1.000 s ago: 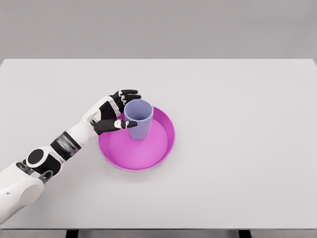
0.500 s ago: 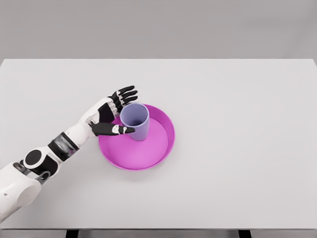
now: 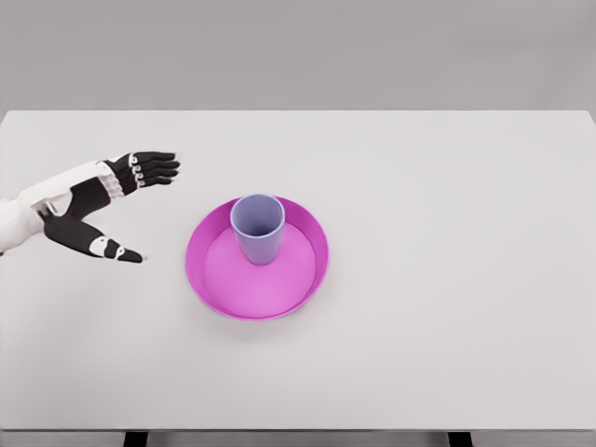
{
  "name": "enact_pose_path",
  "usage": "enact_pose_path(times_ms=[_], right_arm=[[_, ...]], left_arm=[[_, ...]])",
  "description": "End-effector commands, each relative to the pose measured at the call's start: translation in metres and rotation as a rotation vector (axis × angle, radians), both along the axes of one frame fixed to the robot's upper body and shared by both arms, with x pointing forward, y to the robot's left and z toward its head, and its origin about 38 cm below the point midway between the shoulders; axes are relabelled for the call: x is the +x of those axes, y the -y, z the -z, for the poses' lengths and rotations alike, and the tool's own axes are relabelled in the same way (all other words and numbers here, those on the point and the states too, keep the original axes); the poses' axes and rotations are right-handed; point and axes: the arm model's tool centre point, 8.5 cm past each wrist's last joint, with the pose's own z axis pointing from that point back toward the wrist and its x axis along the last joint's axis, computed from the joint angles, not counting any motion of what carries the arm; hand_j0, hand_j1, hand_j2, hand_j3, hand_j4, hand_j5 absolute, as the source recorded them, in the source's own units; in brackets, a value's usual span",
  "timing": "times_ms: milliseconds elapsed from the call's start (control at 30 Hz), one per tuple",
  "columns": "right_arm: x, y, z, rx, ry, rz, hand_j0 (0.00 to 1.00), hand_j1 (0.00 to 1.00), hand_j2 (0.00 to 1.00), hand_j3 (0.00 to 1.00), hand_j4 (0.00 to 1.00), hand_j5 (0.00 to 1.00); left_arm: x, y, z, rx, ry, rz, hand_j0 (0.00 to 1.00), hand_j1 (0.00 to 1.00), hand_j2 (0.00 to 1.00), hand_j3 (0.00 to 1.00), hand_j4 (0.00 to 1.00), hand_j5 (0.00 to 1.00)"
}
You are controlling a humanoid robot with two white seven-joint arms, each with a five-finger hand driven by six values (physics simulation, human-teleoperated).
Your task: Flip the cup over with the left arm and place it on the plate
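My left hand [image 3: 98, 207] hangs over the table [image 3: 447, 307] near its left edge, with the arm coming in from the left side of the view. The fingers [image 3: 149, 169] are stretched out and spread, pointing toward three o'clock, and the thumb [image 3: 104, 248] reaches out below them toward four o'clock. Nothing is in the hand; the space between thumb and fingers shows only bare tabletop.

The cup [image 3: 258, 228] stands upright on the plate [image 3: 303, 279], its open mouth facing up so that I can look down into it. It is a pale lilac cup, narrower at the base than at the rim. It sits in the plate's upper part, toward twelve o'clock from the plate's centre, close to the rim on that side but inside it. The plate is bright pink, round, with a raised edge, and lies flat on the table a little left of the table's middle.

From my hand, the cup and plate lie at about three to four o'clock, well apart from my fingertips, with a clear strip of table between them. The hand touches neither the cup nor the plate.

The table is a plain light grey, and a grey wall [image 3: 298, 51] stands beyond its far edge.
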Motion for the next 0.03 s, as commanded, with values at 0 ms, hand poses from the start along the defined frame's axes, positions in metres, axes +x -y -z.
enact_pose_path(times_ms=[0], right_arm=[[-0.0001,0.0001,0.0,0.0,0.0,0.0,1.0,1.0,1.0,1.0,1.0,1.0]], left_arm=[[-0.0028,-0.0124,-0.0111,0.032,0.045,0.029,1.0,1.0,1.0,1.0,1.0,1.0]])
